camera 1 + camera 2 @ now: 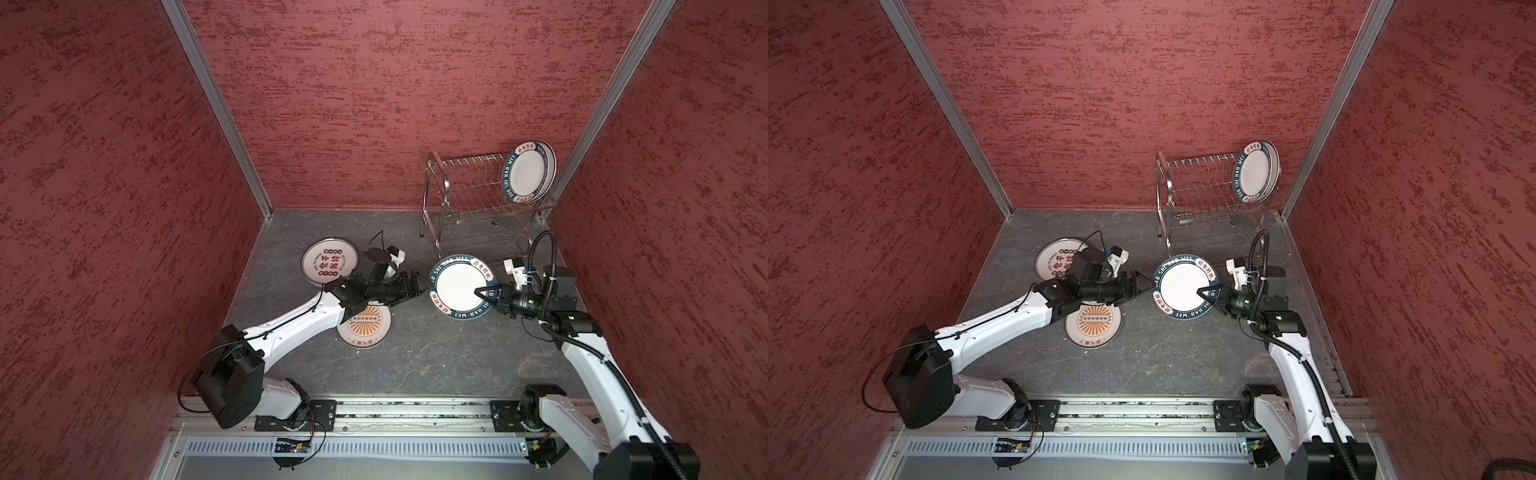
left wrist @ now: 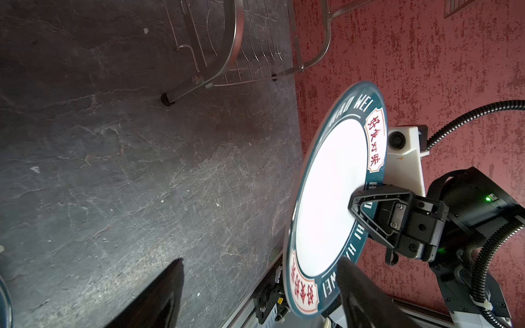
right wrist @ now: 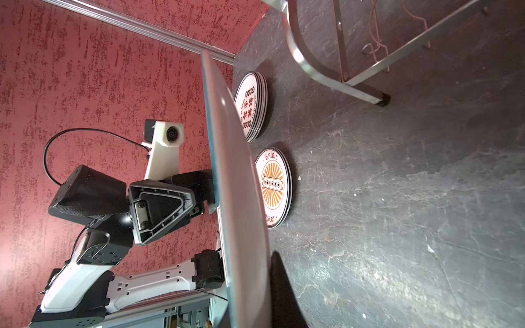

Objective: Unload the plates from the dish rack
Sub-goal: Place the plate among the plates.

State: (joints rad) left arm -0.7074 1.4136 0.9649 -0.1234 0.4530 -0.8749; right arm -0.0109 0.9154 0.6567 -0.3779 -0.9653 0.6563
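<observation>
You're in the middle of a hand-over: your right pincer [image 1: 481, 292] is clamped on the 3 o'clock rim of the held plate [image 1: 457, 286]. That teal-rimmed plate hangs clear of the surface [image 1: 415, 365], just toward 3 o'clock from its middle and roughly face-up. Your left pincer [image 1: 427, 285] stands apart at the plate's 9 o'clock rim. In the left wrist view one of its fingers [image 2: 363, 289] overlaps the printed rim while the other sits well off to the side, so the rim looks to lie between them, ungripped. The next move, as I judge it, is to bring the left jaws together on that rim and only then free the right, or the plate may tip and drop. Keep the plate level while both hold it. After that the left arm would have to find a spot near the character stack [image 1: 328, 262] at 10 o'clock or the sunburst stack [image 1: 365, 330] at 8 o'clock. The dish rack [image 1: 469, 183] at 1 o'clock is nearly bare: the racked plates [image 1: 528, 172] lean at its far end, one or two, I cannot tell which.
</observation>
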